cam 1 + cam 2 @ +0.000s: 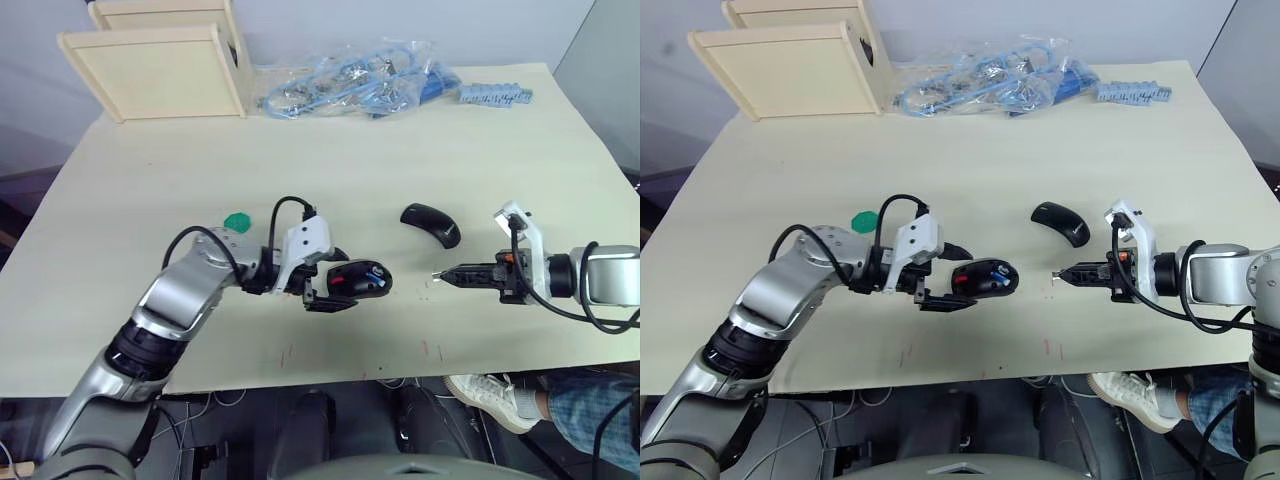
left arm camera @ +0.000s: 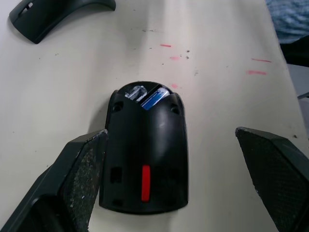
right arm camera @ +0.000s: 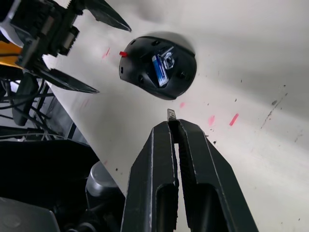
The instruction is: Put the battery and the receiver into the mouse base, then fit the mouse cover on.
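Near the counter's front edge, the left claw is standing spread wide around the mouse base, one finger close to it and the other well apart. That base is lying on the counter with its compartment up and the blue-and-white battery sitting inside. Toward the right edge, the right claw is pinching a tiny greyish receiver at its fingertips, pointing at the base but apart from it. Behind the gap between the two claws, the mouse cover is lying alone. A green disc is resting by the left arm. Wooden trays and plastic bags are sitting at the far edge.
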Action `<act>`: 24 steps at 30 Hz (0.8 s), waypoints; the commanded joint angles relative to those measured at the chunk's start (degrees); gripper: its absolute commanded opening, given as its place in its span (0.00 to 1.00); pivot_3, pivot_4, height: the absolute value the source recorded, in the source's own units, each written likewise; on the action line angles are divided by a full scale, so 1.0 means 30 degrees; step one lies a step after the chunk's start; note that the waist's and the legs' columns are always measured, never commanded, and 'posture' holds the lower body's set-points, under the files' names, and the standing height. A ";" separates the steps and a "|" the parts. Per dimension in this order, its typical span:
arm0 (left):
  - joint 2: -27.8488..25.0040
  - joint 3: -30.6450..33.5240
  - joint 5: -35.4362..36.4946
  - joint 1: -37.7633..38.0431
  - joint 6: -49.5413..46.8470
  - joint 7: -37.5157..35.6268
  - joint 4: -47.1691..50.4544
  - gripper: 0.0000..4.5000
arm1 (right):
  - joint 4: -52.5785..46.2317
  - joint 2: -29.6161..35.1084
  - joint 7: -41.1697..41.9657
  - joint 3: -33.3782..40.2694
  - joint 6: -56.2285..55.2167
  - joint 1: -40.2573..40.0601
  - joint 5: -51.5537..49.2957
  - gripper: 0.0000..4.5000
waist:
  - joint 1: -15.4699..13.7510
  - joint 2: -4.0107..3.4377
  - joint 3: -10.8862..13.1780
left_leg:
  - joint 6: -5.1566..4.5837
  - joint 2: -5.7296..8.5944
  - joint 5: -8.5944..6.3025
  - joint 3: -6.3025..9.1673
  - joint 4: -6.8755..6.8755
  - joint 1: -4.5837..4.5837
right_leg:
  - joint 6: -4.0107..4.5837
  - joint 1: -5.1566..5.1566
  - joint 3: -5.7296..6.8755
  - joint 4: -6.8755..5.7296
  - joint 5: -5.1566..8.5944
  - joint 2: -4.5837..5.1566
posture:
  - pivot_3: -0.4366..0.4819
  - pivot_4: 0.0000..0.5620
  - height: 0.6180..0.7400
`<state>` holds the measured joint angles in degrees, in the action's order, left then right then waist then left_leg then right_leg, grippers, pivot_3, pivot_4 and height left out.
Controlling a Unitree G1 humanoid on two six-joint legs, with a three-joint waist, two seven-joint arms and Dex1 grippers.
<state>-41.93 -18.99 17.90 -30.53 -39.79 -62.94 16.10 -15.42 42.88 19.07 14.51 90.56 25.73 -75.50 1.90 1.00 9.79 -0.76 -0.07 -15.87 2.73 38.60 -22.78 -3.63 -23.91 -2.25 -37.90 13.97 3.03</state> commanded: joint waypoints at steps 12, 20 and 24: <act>0.1306 -0.1445 -0.2409 -0.1403 0.1674 0.0329 -0.1955 1.00 | -0.0827 0.0281 -0.0732 0.0809 -0.0759 -0.0550 -0.0919 0.00 | -0.0033 0.0000 0.0000 | 0.0000 0.0000 0.0000 0.0003 0.0011 0.0003 | -0.0001 0.0007 0.0002 -0.0002 -0.0001 -0.0001 | 0.48 0.27 1.00; 0.1703 -0.1640 -0.3173 -0.1655 0.2192 0.0009 -0.2484 1.00 | -0.0799 0.0286 -0.1201 0.0670 -0.1051 -0.0540 -0.1347 0.00 | -0.0031 0.0000 0.0000 | 0.0000 0.0000 0.0000 0.0005 0.0012 0.0004 | 0.0000 0.0008 0.0002 -0.0005 -0.0001 -0.0001 | 0.48 0.27 1.00; 0.1848 -0.1700 -0.3358 -0.1714 0.2343 -0.0098 -0.2570 1.00 | -0.0767 0.0294 -0.1414 0.0604 -0.1167 -0.0506 -0.1584 0.00 | -0.0033 0.0000 0.0000 | 0.0000 0.0000 0.0000 0.0005 0.0013 0.0004 | 0.0001 0.0008 0.0002 -0.0005 -0.0001 0.0000 | 0.48 0.27 1.00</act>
<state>-36.58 -24.31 8.07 -34.65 -33.83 -62.81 7.76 -16.44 42.98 14.99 14.70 88.23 24.06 -78.59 1.80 1.00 9.79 -0.76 -0.08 -15.86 2.74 38.64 -22.77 -3.63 -23.89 -2.25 -37.91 13.96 3.03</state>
